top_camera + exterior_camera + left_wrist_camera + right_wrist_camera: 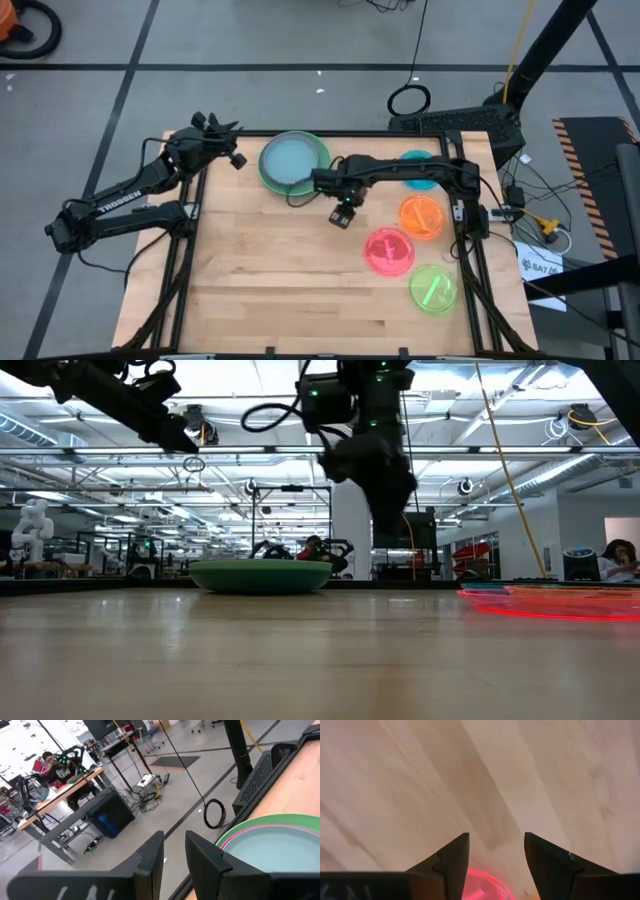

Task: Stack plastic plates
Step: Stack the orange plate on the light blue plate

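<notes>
A stack of large plates point(293, 160) stands near the table's far edge, pale blue on top with magenta and green rims showing below it point(270, 845); in the low view the stack point(260, 574) is a low green mound. Four small translucent plates lie flat on the right side: teal point(418, 168), orange point(421, 216), pink point(388, 250), lime point(433, 289). My right gripper point(342, 216) hangs open above bare wood between the stack and the pink plate point(485, 890), pointing down point(496, 837). My left gripper point(238, 160) is open in the air just left of the stack point(174, 836).
The table's dark frame point(180, 250) runs along both sides. Bare wood point(270, 280) fills the near left half. A dark grille panel point(455, 122) and a cable loop point(409, 99) lie past the far edge. People sit at desks point(55, 767) in the room beyond.
</notes>
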`<state>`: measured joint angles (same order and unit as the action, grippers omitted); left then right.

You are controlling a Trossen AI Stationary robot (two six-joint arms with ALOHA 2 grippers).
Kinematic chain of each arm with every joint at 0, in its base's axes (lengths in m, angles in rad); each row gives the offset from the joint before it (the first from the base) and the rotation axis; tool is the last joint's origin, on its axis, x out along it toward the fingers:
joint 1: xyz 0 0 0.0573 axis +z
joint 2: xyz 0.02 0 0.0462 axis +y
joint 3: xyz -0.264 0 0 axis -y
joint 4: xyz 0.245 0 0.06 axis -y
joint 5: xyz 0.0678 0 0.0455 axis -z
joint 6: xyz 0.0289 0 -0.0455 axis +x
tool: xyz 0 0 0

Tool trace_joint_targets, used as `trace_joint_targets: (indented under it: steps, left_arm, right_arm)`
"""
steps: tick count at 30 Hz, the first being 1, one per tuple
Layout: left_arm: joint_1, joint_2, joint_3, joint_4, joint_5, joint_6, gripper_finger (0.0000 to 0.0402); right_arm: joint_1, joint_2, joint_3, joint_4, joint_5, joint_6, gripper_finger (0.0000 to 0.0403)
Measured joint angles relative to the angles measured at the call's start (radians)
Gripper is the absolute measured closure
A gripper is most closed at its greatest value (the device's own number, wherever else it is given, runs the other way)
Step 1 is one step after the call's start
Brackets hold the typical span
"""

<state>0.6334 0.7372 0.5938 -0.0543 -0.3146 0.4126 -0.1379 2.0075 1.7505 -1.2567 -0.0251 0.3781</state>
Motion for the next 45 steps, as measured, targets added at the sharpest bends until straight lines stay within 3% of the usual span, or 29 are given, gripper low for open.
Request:
trace_joint_targets:
  steps: [5,12,18,23,30,37,45]
  left_arm:
    - [0.000,0.000,0.000,-0.001,0.000,0.001,0.0314]
    - [-0.001,0.000,0.000,-0.003,0.002,-0.003,0.0314]
    - [-0.001,0.000,0.000,-0.005,0.002,-0.007,0.0314]
    - [-0.001,0.000,0.000,-0.003,0.002,-0.007,0.0314]
    - [-0.001,0.000,0.000,-0.002,0.002,-0.006,0.0314]
    - [-0.001,0.000,0.000,-0.002,0.002,-0.006,0.0314]
    - [-0.001,0.000,0.000,-0.002,0.002,-0.005,0.0314]
  right_arm:
    - [0.010,-0.050,-0.111,-0.035,0.079,0.072,0.0218]
    - [-0.008,-0.224,-0.375,0.008,0.132,0.244,0.0218]
    - [-0.069,-0.365,-0.636,0.047,0.070,0.481,0.0218]
    - [-0.091,-0.410,-0.784,0.178,0.015,0.562,0.0223]
    - [-0.092,-0.411,-0.817,0.317,-0.006,0.557,0.0233]
    - [-0.096,-0.382,-0.817,0.340,0.003,0.587,0.0248]
    - [-0.097,-0.330,-0.814,0.377,0.022,0.569,0.0302]
